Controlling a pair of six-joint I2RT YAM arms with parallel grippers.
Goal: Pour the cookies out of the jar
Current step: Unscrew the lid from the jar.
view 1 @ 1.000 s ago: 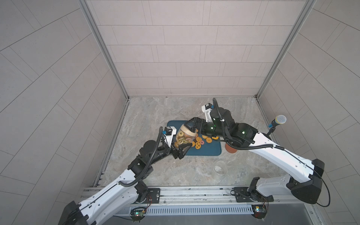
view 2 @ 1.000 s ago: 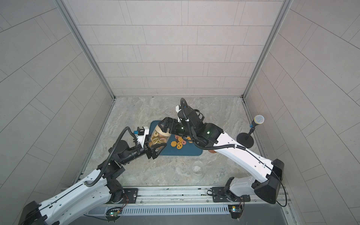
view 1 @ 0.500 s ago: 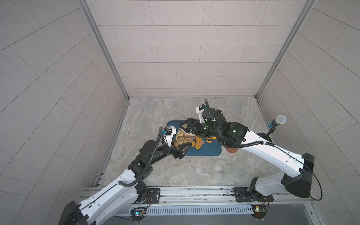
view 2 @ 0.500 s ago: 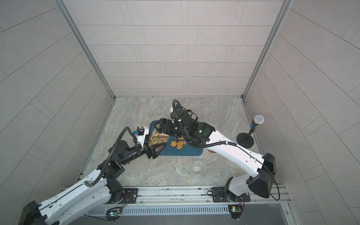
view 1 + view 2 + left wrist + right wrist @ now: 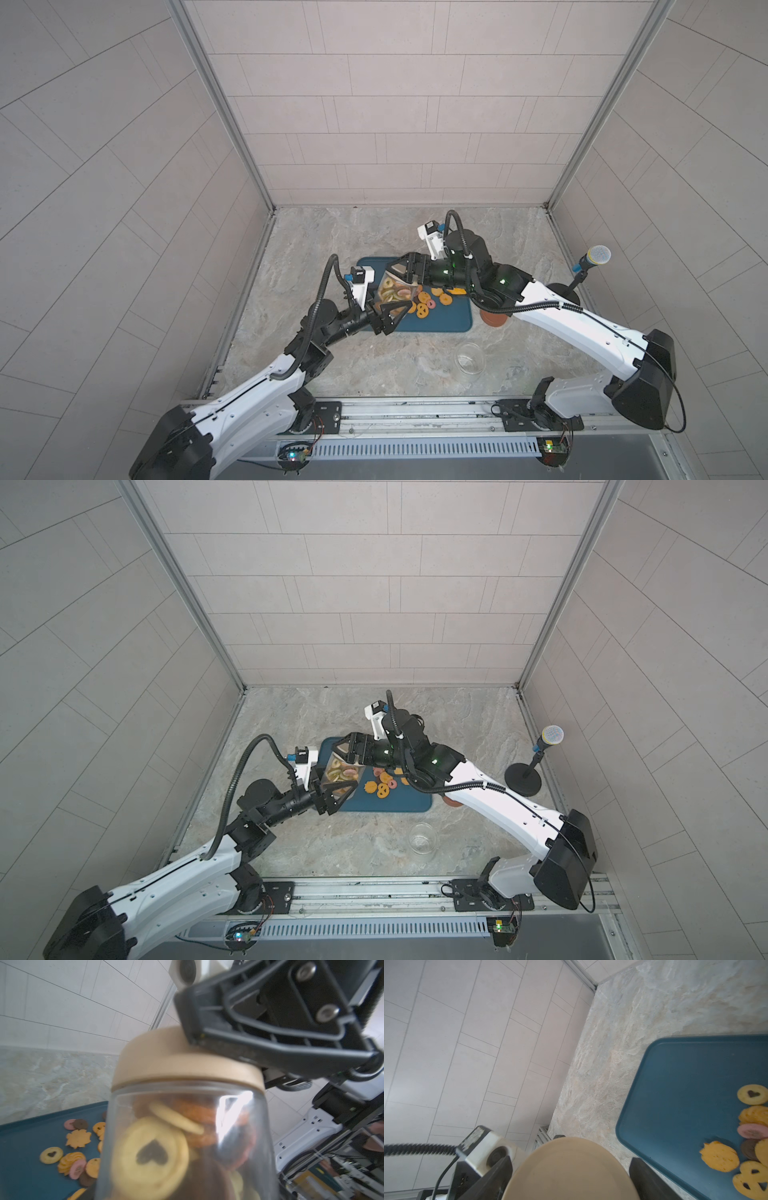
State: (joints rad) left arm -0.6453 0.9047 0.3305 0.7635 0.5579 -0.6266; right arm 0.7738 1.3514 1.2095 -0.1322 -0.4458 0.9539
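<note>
Cookies (image 5: 424, 302): one loose batch lies on the tray (image 5: 451, 326); the rest fill the jar (image 5: 392, 289), held over the tray's end. Left gripper (image 5: 388, 301) clamps the glass body. Right gripper (image 5: 569, 1172) has its fingers (image 5: 497, 1172) closed against both sides of the tan lid (image 5: 176, 1059), which is on. Judged progress: partial. Left to do: remove the lid, tip the jar, empty it. An empty glass (image 5: 470, 357) stands apart on the table (image 5: 374, 361).
</note>
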